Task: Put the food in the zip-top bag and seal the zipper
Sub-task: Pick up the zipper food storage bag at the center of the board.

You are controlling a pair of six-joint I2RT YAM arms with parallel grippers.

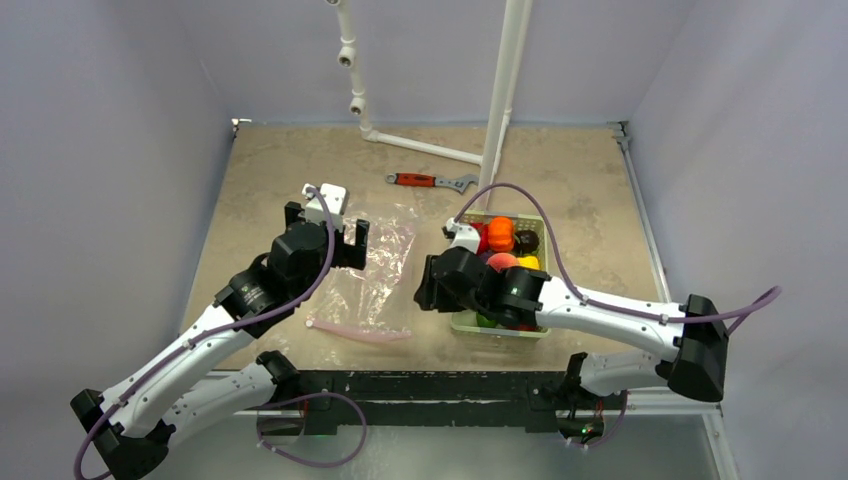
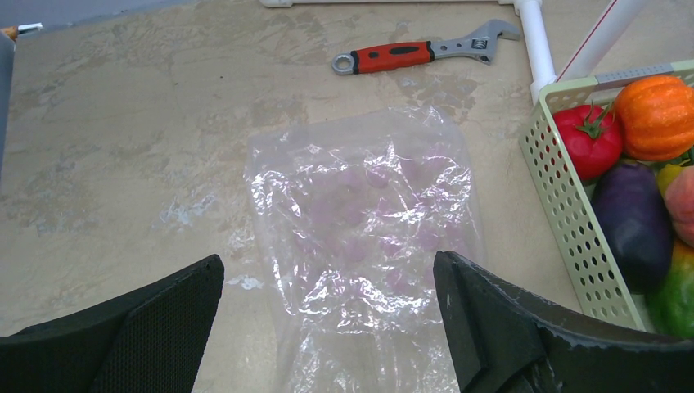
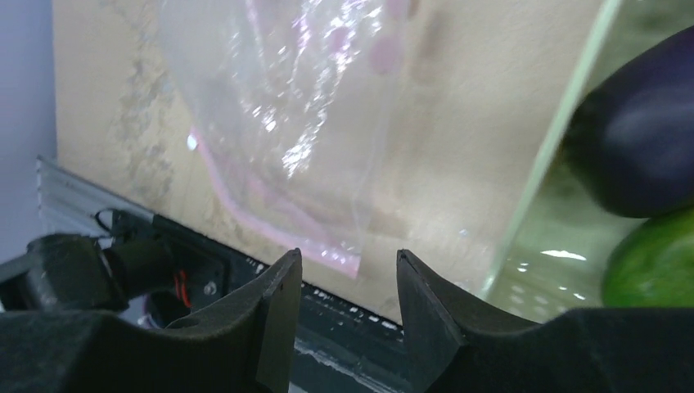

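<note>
The clear zip-top bag (image 1: 368, 275) lies flat on the table, its pale pink zipper (image 1: 358, 330) toward the near edge. All the food (image 1: 503, 250) sits in the light green basket (image 1: 500, 330): a red tomato (image 2: 591, 139), an orange pumpkin (image 2: 655, 115), a dark purple eggplant (image 2: 634, 221) and a green piece (image 3: 655, 262). My left gripper (image 2: 327, 278) hovers open over the bag's far end (image 2: 360, 205), holding nothing. My right gripper (image 3: 349, 258) stands open and empty between bag and basket, near the zipper's right corner (image 3: 327, 254).
A red-handled wrench (image 1: 430, 181) lies at the back of the table, beside a white pipe frame (image 1: 500, 100). The basket's wall (image 3: 556, 139) is close on the right gripper's right. The table's dark front rail (image 3: 205, 278) runs just under it.
</note>
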